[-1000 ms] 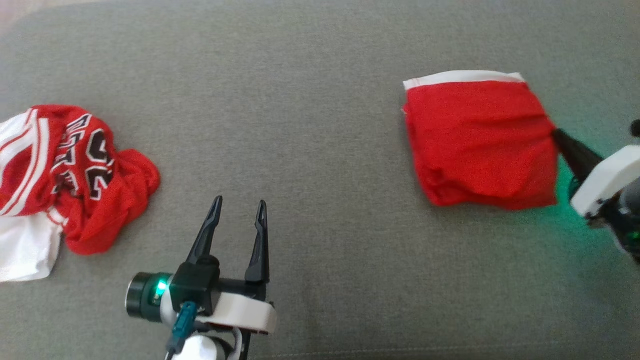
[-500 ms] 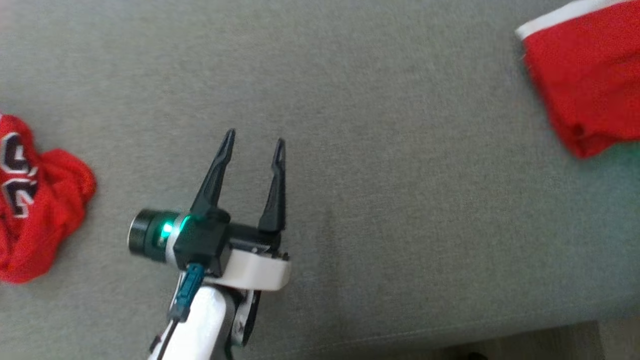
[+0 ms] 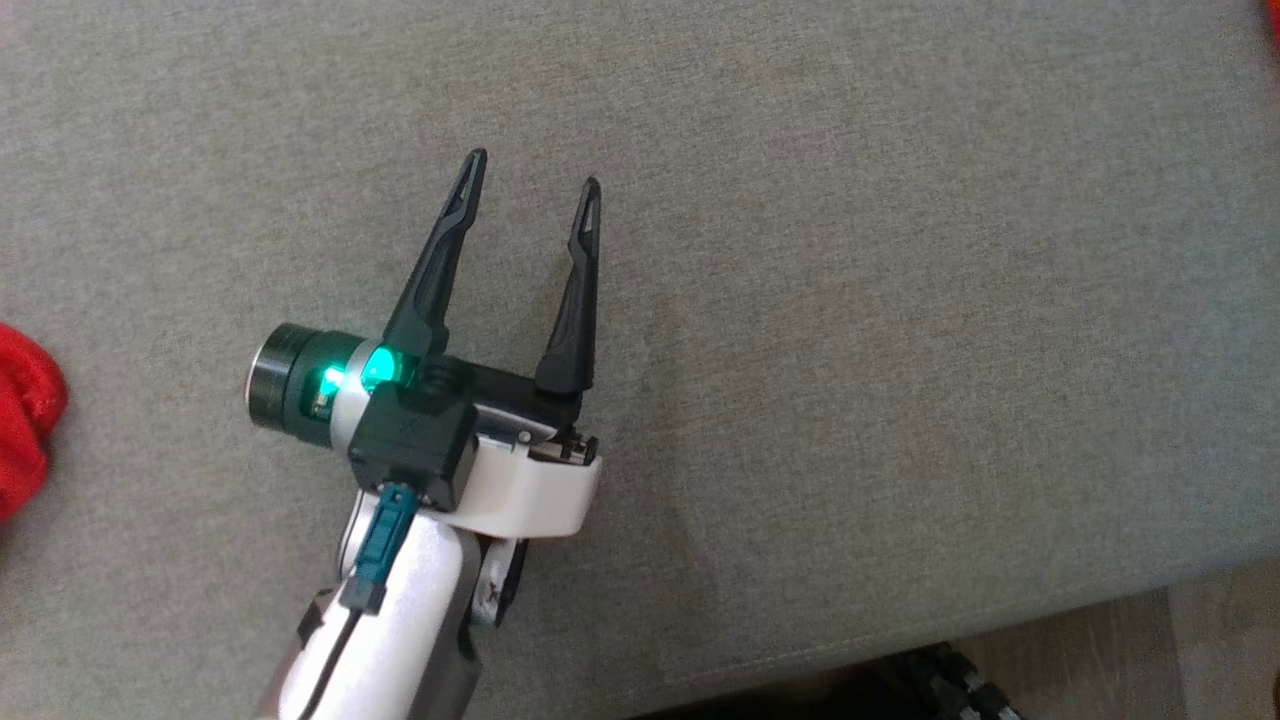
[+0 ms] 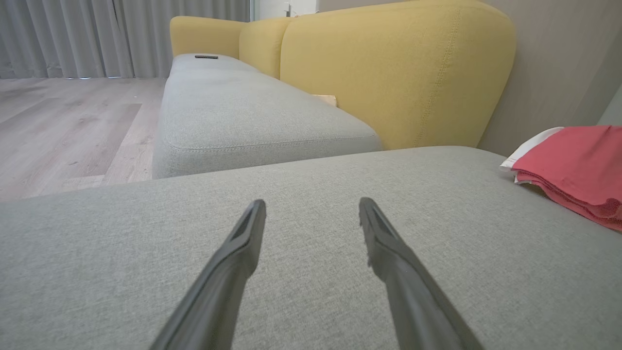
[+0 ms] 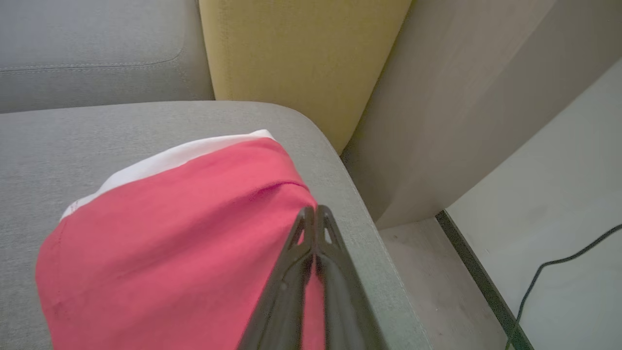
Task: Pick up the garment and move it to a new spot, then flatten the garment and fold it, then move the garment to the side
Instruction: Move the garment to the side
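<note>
Nearest in the head view, the left gripper (image 3: pixel 535 170) rose from the lower left of the frame with its two dark fingers spread wide and nothing between them, over bare grey cushion (image 3: pixel 900 300). That open, idle posture read as an arm parked clear while the other worked. At the left edge a lump of red cloth (image 3: pixel 25 420) lay on the cushion, well apart from the fingers. It seemed a separate item, not the one in hand. At the lower right the cushion's front edge gave way to floor (image 3: pixel 1220 640).

In the right wrist view the right gripper (image 5: pixel 315 210) had its fingers pressed flat together in the lower middle of the frame, tips at the right-hand edge of the garment (image 5: pixel 170 233). Whether any fabric was nipped between them could not be told. The garment lay folded into a red pad with a white band along its far edge, at the very end of the cushion beside its rounded corner. That placement suggested the fold was done and the move to the side nearly complete.

Beyond it a yellow backrest (image 5: pixel 301 58) and a pale wall (image 5: pixel 461 121) closed the upper frame, leaving little room to push further. A black cable (image 5: pixel 543 266) trailed at the lower right. Farthest off, in the upper left of the left wrist view, were a second cushion (image 4: pixel 243 116) and grey curtains (image 4: pixel 97 34).
</note>
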Motion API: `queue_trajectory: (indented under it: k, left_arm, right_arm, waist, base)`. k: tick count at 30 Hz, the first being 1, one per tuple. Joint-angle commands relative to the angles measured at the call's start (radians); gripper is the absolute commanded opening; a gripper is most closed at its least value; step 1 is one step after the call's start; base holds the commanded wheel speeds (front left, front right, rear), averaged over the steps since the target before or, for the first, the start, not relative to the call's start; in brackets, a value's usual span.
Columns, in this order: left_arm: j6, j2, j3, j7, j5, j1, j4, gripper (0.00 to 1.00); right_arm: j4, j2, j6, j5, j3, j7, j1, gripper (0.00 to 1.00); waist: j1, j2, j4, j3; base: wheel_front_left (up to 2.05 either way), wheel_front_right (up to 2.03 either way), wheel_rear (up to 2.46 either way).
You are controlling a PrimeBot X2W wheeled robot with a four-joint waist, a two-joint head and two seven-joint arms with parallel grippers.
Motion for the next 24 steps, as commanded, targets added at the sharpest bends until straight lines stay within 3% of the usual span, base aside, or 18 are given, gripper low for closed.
queue_trajectory:
  k: [1, 2, 3, 4, 13, 24]
  left_arm:
    - [0.001, 0.006, 0.019, -0.005, 0.006, -0.014, -0.03, 1.0]
    - [0.001, 0.006, 0.016, -0.005, 0.004, -0.014, -0.027, 1.0]
    - [0.003, 0.006, 0.012, -0.005, 0.002, -0.014, -0.024, 1.0]
    - [0.005, 0.005, 0.01, -0.005, 0.0, -0.012, -0.021, 1.0]
    - [0.031, 0.006, 0.022, -0.005, -0.026, 0.065, 0.002, 1.0]
    - [0.021, 0.013, 0.105, -0.005, -0.097, 0.271, 0.106, 1.0]
  right_arm:
    - [0.019, -0.055, 0.007, -0.01, -0.013, 0.0, 0.016, 0.0]
    - [0.037, -0.05, 0.007, -0.015, -0.019, 0.002, 0.012, 0.07]
    - [0.057, -0.043, 0.007, -0.021, -0.026, 0.0, 0.008, 0.76]
    - [0.076, -0.035, 0.007, -0.033, -0.029, -0.002, 0.005, 1.0]
    - [0.146, 0.121, 0.007, -0.128, -0.006, -0.051, 0.059, 1.0]
    - [0.06, 0.349, 0.007, -0.117, 0.073, -0.167, 0.295, 1.0]
  waist:
    - [-0.0002, 0.0, 0.001, 0.002]
    - [-0.0002, 0.0, 0.004, -0.001]
    - [-0.0002, 0.0, 0.007, -0.007]
    - [-0.0002, 0.0, 0.01, -0.015]
    - [-0.0002, 0.0, 0.054, -0.192]
    - [-0.0002, 0.0, 0.099, -0.474]
  base:
    - [0.0, 0.0, 0.0]
    - [0.0, 0.0, 0.0]
    - [0.0, 0.0, 0.0]
    - [0.0, 0.0, 0.0]
    - [0.0, 0.0, 0.0]
    - [0.0, 0.0, 0.0]
